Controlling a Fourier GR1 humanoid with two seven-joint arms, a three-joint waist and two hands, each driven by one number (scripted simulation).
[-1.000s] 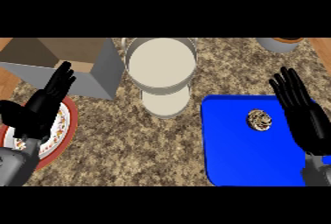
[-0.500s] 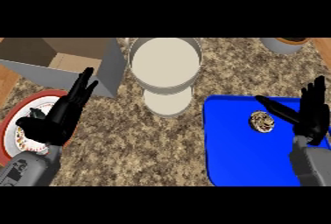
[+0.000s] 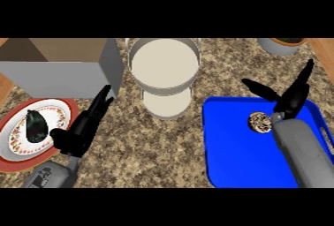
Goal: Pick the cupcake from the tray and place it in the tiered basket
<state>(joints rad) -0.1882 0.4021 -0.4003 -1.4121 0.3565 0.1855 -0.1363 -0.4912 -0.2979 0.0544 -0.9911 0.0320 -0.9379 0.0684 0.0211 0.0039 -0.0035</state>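
The right hand (image 3: 291, 98) is seen over the far right part of the blue tray (image 3: 238, 163), fingers straight and spread, the thumb reaching out to the left; nothing is held in it. The cupcake (image 3: 259, 122) is found on the tray just below and to the left of that hand, close beside the grey wrist, and whether they touch cannot be told. The left hand (image 3: 81, 128) is raised at the lower left, fingers straight and together, pointing up and slightly right; nothing is held by it either. Its fingers are seen beside the right rim of a plate (image 3: 16, 154).

The counter (image 3: 157, 150) is topped in speckled brown and grey stone, and strips of wood-coloured surface are seen at its far left and upper right edges. The plate has a red rim and a patterned white centre, and a dark object (image 3: 34, 126) is laid on it. Behind the plate a grey open-topped box (image 3: 65, 75) with a brown inside is set. The tiered basket (image 3: 164, 73) stands at the middle of the far side, shown from above as a large pale round tier with a smaller one just below it. A grey pot (image 3: 282, 44) is cut off by the upper right edge. No writing or label can be read anywhere
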